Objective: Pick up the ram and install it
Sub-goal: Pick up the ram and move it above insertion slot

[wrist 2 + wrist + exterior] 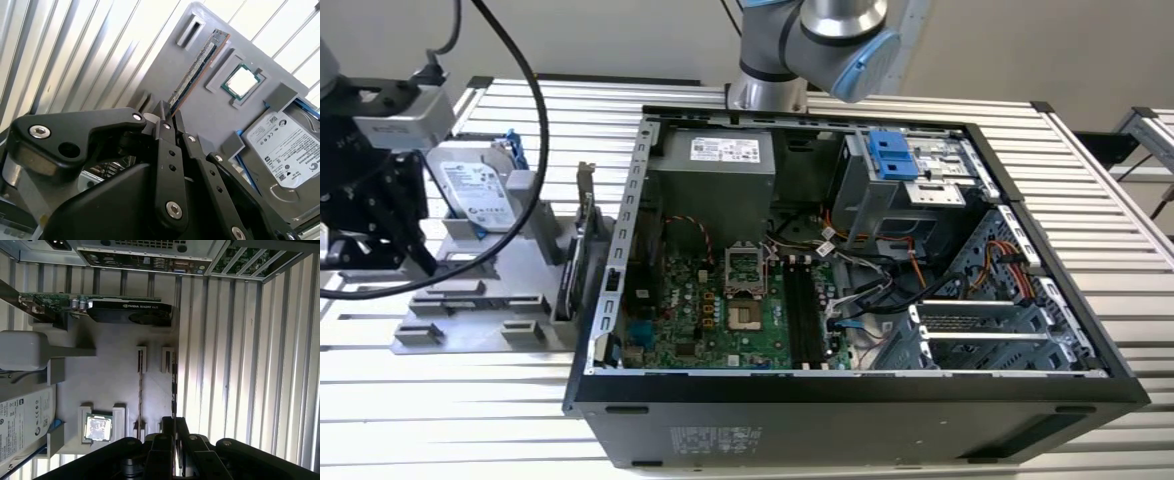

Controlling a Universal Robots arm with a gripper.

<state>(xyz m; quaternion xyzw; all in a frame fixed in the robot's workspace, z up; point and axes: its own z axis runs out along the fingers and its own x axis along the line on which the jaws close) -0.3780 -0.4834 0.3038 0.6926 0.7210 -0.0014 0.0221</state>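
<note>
The ram [197, 70] is a thin, dark stick held on edge above the grey holder [210, 120]. In the first wrist view the ram [174, 385] appears as a narrow dark line. My gripper [169, 116] has its two black fingers close together on either face of the stick's near end, shut on it. The same grip shows in the first wrist view, gripper [174, 422]. In the exterior view, the gripper [400, 250] hangs over the holder [467, 310] at the left, beside the open computer case [854, 390].
The holder carries a hard drive [285, 150], a processor chip [241, 82] and an upright graphics card [130, 310]. Inside the case lie the motherboard's long black slots [803, 310]. Cables [494, 60] hang near the gripper. Ribbed metal table all around.
</note>
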